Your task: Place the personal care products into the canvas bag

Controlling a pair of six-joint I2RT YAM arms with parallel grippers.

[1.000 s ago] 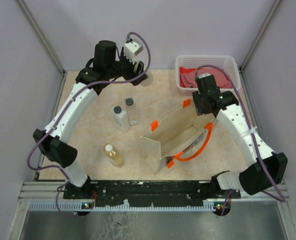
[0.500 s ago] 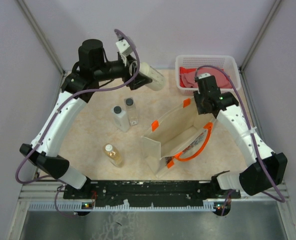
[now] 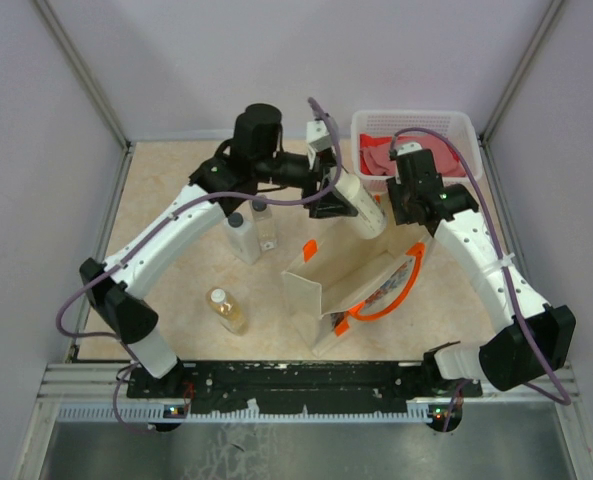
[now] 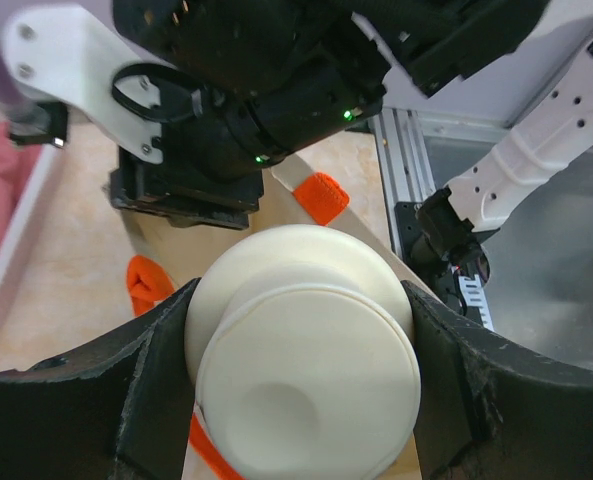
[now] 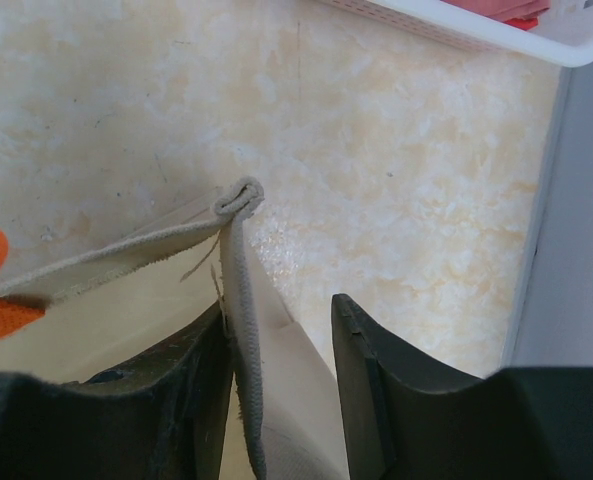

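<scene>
The cream bottle is gripped in my left gripper, tilted over the far rim of the open canvas bag. In the left wrist view its cream cap fills the space between the fingers, with the bag and an orange handle below. My right gripper is open at the bag's far right corner; the rim seam runs between its jaws, lying against the left finger. The white bottle, clear bottle and amber bottle stand left of the bag.
A white lattice basket with red cloth sits at the back right, just behind my right gripper; its rim shows in the right wrist view. Frame posts and grey walls edge the table. The arms come close together above the bag's far side.
</scene>
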